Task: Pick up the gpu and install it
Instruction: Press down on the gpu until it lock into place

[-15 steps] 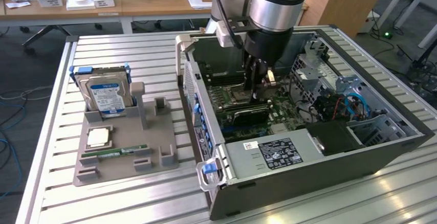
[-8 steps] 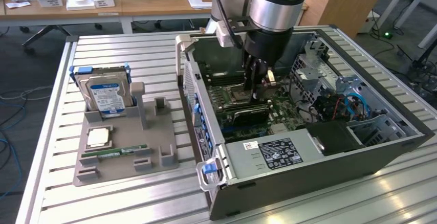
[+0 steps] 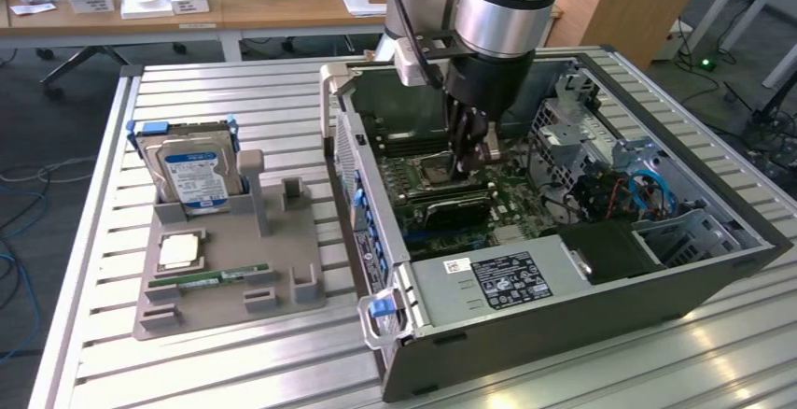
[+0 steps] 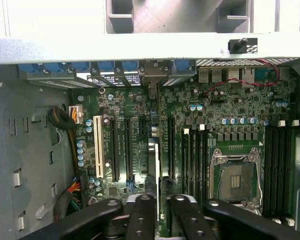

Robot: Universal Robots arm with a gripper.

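The gpu (image 3: 451, 207) stands on edge inside the open computer case (image 3: 373, 232), on the green motherboard (image 3: 517, 205), with its dark face showing below the arm. In the wrist view I look straight down on the gpu (image 4: 155, 165) as a thin strip running along an expansion slot next to the long black slots. My gripper (image 3: 471, 164) reaches down into the case directly above the card. In the wrist view the gripper (image 4: 162, 200) straddles the near end of that strip. Whether it touches the card I cannot tell.
A grey parts holder (image 3: 293, 288) lies at the exterior view's left with a blue-labelled hard drive (image 3: 193, 176), a CPU (image 3: 181, 250) and a RAM stick (image 3: 209, 280). Inside the case are the power supply (image 3: 498, 283), drive cages (image 3: 585, 138) and the empty CPU socket (image 4: 235, 180).
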